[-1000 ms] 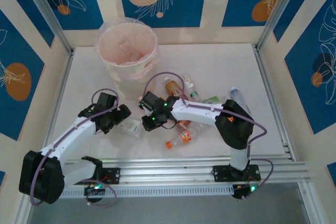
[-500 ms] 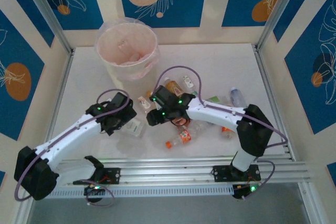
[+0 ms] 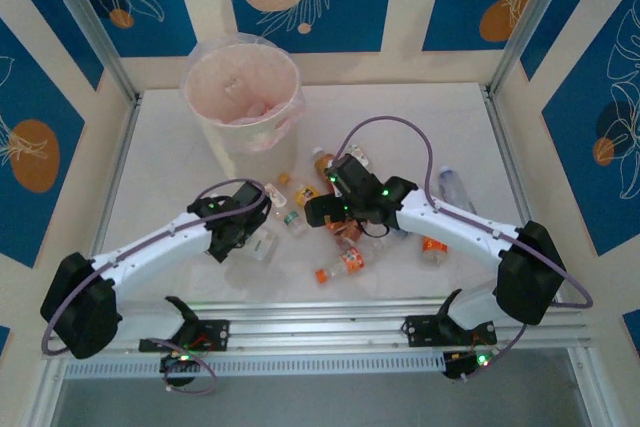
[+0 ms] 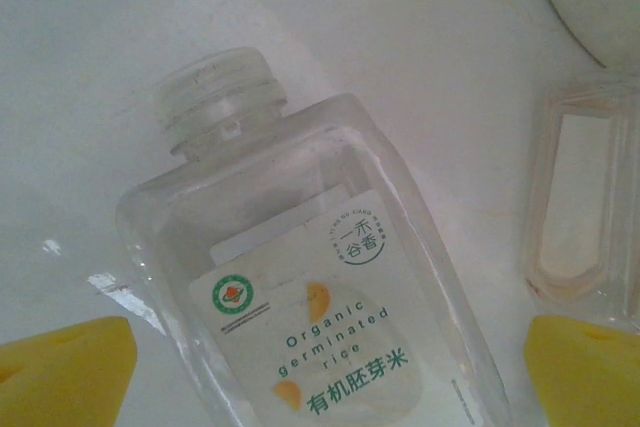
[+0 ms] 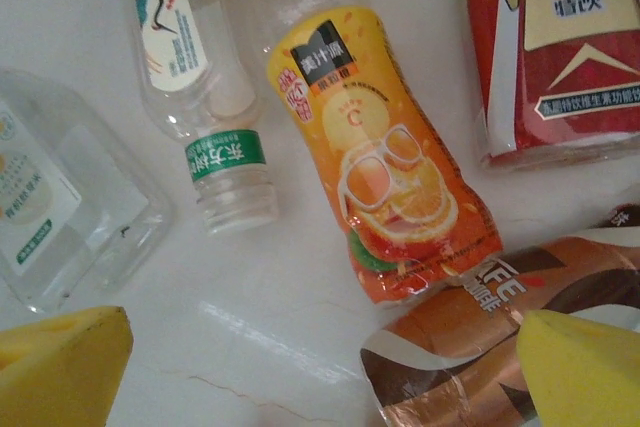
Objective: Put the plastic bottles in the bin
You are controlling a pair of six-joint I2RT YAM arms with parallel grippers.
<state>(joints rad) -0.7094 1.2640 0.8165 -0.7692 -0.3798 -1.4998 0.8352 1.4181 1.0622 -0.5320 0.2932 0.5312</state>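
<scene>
My left claw (image 3: 236, 235) is open wide. A clear bottle with a white rice label (image 4: 300, 287) lies flat on the white table (image 3: 430, 117) between my yellow pads (image 4: 60, 367). My right claw (image 3: 318, 213) is open wide too and holds nothing. Under it lie an orange-label bottle (image 5: 380, 177), a small bottle with a green band (image 5: 215, 137), a red-label bottle (image 5: 550, 37) and a brown-label bottle (image 5: 470, 337). These bottles lie close together near the middle of the table. The bin (image 3: 245, 142), with a pink bag in it, stands by the far edge, toward the left corner.
</scene>
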